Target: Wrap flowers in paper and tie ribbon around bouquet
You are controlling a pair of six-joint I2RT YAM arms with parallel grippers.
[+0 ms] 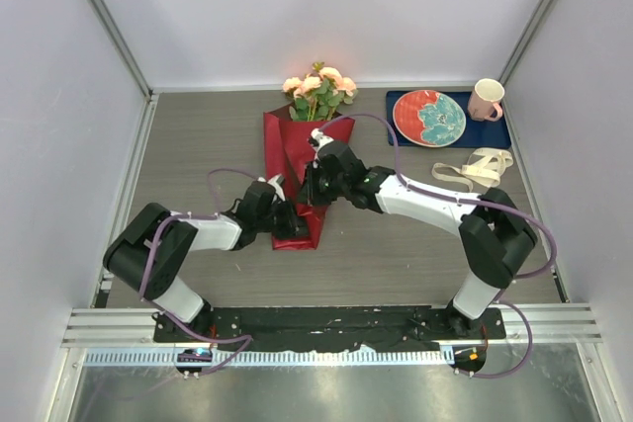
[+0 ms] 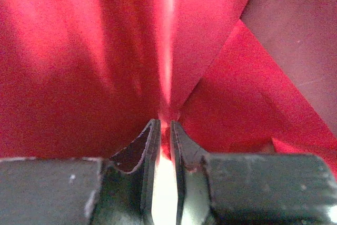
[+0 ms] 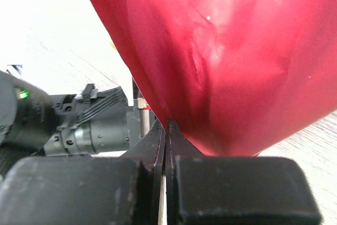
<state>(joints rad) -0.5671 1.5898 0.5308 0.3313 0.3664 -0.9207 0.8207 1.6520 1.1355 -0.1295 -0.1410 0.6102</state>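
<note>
Top external view: looked down on a grey worktop point(image 1: 198, 145) boxed in by pale walls. Showed a dark red paper point(image 1: 297, 160) near the middle, folded long and narrowing toward the near edge. Showed peach-pink flowers point(image 1: 319, 88) with green leaves poking out at its far end. Caught the left arm point(image 1: 198, 234) reaching in from the near left and the right arm point(image 1: 425, 200) from the near right, wrists close together over the paper's near half. Found a cream ribbon point(image 1: 480, 167) heaped loosely on the right side, well apart from the paper. Found it just nearer than a dark blue mat point(image 1: 495, 133) carrying a red-and-teal plate point(image 1: 429, 117) and a pink mug point(image 1: 486, 99).

Left wrist view: filled almost wholly with the red paper point(image 2: 79, 77), creased down the middle, the crease running straight into the left jaws. Showed those jaws drawn nearly together, only a thin slit between them, pinching the crease at their tips. Glimpsed a duller, brownish part of the paper in the upper right corner.

Right wrist view: showed the right jaws pressed tight together, nipping the paper point(image 3: 221, 67) at its lowest point, the sheet fanning up and rightward from there. Caught the left arm's grey wrist point(image 3: 79, 127) just beside, on the left, over washed-out worktop point(image 3: 52, 25).
</note>
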